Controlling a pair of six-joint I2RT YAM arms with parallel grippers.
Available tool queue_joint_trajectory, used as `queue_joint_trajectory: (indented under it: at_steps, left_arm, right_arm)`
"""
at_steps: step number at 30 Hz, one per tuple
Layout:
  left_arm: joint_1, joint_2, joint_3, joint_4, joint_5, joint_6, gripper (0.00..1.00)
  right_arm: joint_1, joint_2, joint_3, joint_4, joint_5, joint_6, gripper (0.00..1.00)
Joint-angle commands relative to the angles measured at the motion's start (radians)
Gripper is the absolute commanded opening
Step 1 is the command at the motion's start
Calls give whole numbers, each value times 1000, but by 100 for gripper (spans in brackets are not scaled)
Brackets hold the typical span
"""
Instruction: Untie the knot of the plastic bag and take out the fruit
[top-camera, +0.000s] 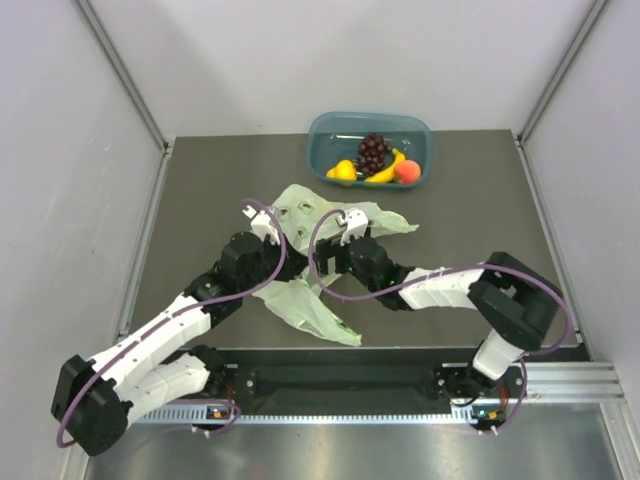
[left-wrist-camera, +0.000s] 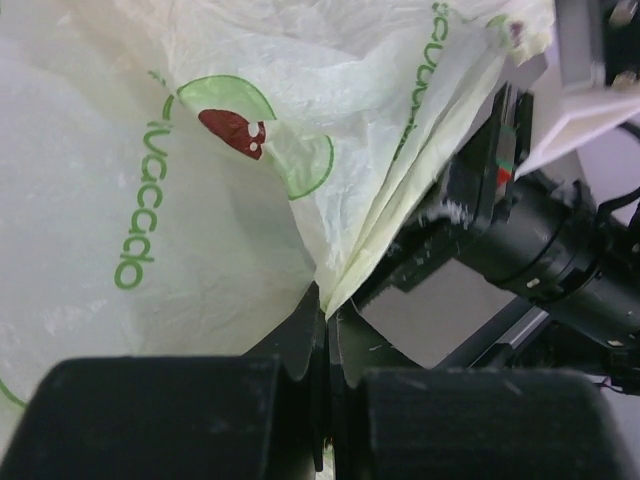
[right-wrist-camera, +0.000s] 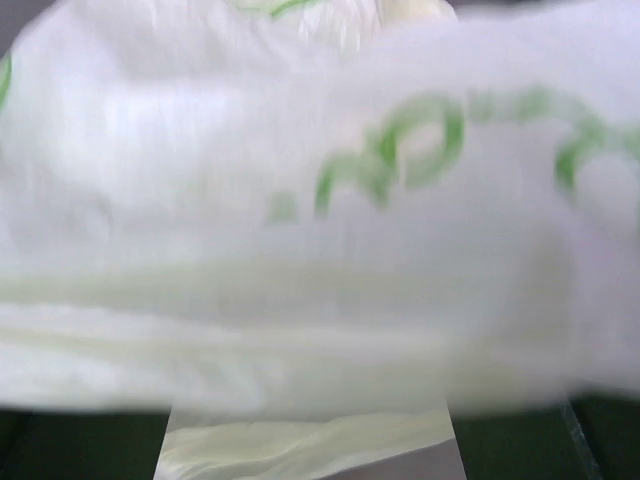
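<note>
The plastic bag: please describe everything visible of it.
The plastic bag is thin, crinkled, translucent pale green film with green lettering and a dark red mark in a green ring. It hangs bunched over the dark table between both arms. The left pincer is shut on a fold; the right pincer is close to it.

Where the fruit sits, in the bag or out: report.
Both: some fruit lies in the teal tub; a yellow-orange one looks to be still in the plastic bag.

Pale green plastic bag (top-camera: 305, 305) with green lettering, teal tub (top-camera: 340, 133), purple grapes (top-camera: 373, 152)
</note>
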Motion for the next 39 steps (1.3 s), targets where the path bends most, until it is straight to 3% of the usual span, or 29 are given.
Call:
queue_joint_trajectory:
  at_steps: [1, 10, 20, 28, 31, 33, 34, 39]
  left_arm:
    - [-5, -33, -47, 46, -27, -11, 0]
    - [-5, -2, -94, 119, -32, -26, 0]
    - [-5, 48, -85, 172, 23, -25, 0]
    - [-3, 56, -104, 176, 62, -20, 0]
    - [-3, 52, -113, 181, 63, -20, 0]
    - [-3, 47, -116, 181, 68, -17, 0]
    - [-3, 47, -117, 179, 68, -17, 0]
    - [-3, 26, -133, 167, 45, -20, 0]
  right_arm:
    - [6, 72, 87, 164, 83, -41, 100]
    - [-37, 278, 195, 245, 150, -97, 99]
    - [-112, 433, 353, 187, 135, -73, 100]
    - [-144, 517, 557, -34, 69, 5, 97]
    - [-166, 531, 569, -32, 0, 42, 82]
    - [-183, 539, 569, -31, -64, 83, 64]
    - [-198, 537, 563, -21, -86, 96, 50]
    - [-232, 494, 506, 8, -208, 108, 26]
